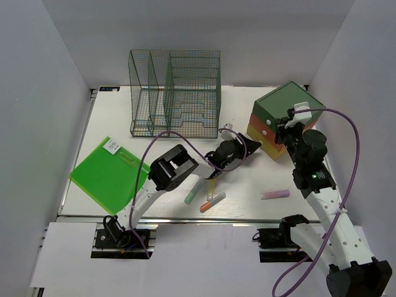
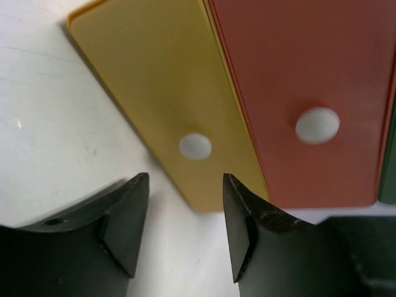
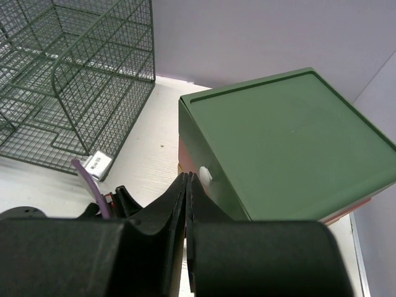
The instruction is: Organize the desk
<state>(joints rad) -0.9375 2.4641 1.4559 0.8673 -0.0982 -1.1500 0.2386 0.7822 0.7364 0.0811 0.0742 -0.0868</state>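
Along the near edge of the desk, which lies face-up before both arm bases with its long axis running left to right, four markers lie loose. Further in, the left gripper stands released and empty, facing the yellow drawer's knob. I'd say it's opening that drawer, which needs a straight advance, then a pinch. The right gripper, clenched on nothing, sits at the drawer box towards the far right corner.

Can't read the label on the green folder at the left edge of the desk, way too small. Only catching a cropped drawer box up close, plus a rack chopped off top and left.
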